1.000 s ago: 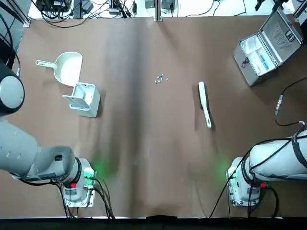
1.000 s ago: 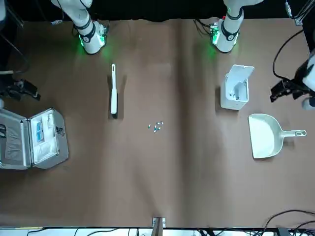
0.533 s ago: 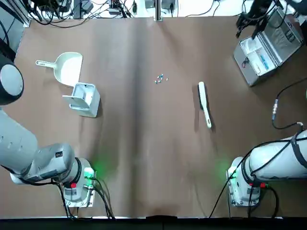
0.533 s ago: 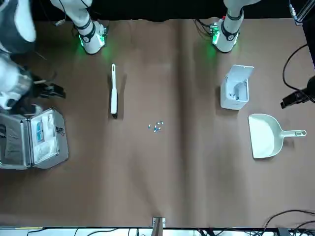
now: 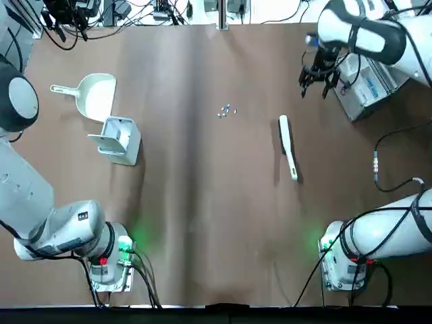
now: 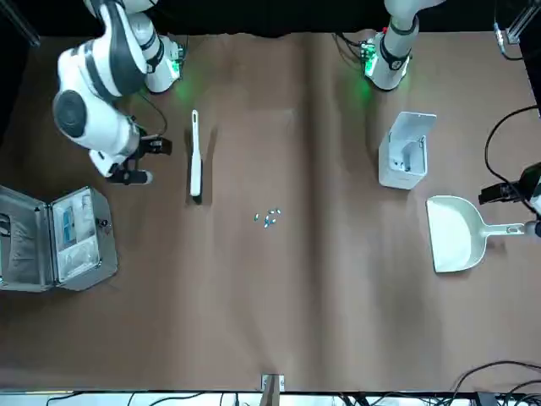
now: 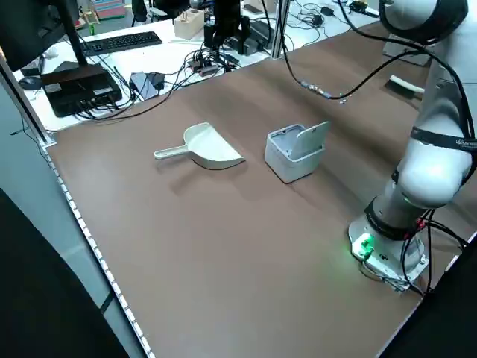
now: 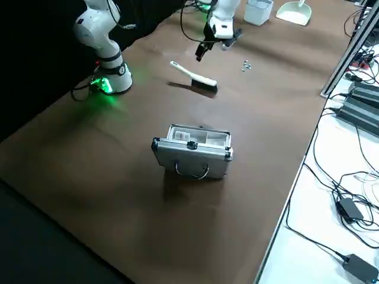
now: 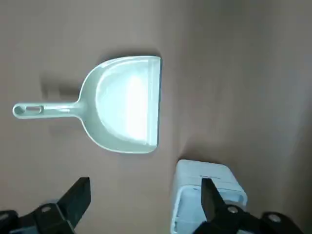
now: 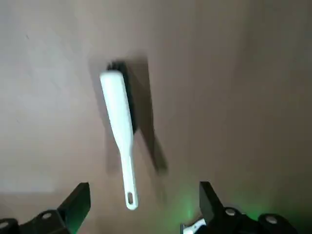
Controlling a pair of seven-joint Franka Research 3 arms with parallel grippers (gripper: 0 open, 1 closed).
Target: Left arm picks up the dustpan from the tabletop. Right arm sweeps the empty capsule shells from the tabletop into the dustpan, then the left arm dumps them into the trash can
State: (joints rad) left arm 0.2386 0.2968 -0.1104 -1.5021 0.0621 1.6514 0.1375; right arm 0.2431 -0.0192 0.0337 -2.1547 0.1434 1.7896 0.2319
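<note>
From the top camera I see the dustpan (image 5: 94, 94) flat on the tabletop (image 5: 202, 223) at the far left, handle toward the left edge, with the trash can (image 5: 117, 140) just nearer the bases, lid tipped open. The empty capsule shells (image 5: 226, 111) sit in a small cluster mid-table, and the brush (image 5: 288, 146) lies to their right, apart from them. The right gripper (image 5: 317, 81) hangs high at the far right, between the brush and the silver case (image 5: 378, 64), fingers spread with nothing in them.

Across the table, the front camera gives me the left gripper (image 6: 507, 193) at the table's edge, just beside the dustpan's handle (image 6: 504, 228); I cannot tell its opening here. The right gripper (image 6: 144, 161) hangs beside the brush (image 6: 195, 156).

From the left side I see the dustpan (image 7: 201, 147) and trash can (image 7: 297, 151) side by side, not touching.

From the right side, the right gripper (image 8: 204, 50) is above the brush (image 8: 194, 76), clear of it.

My left wrist camera shows the fingers (image 9: 78, 197) wide apart and empty, above the dustpan (image 9: 122, 105) and the trash can (image 9: 207, 195).

My right wrist camera shows wide, empty fingers (image 10: 78, 200) over the brush (image 10: 119, 131)
</note>
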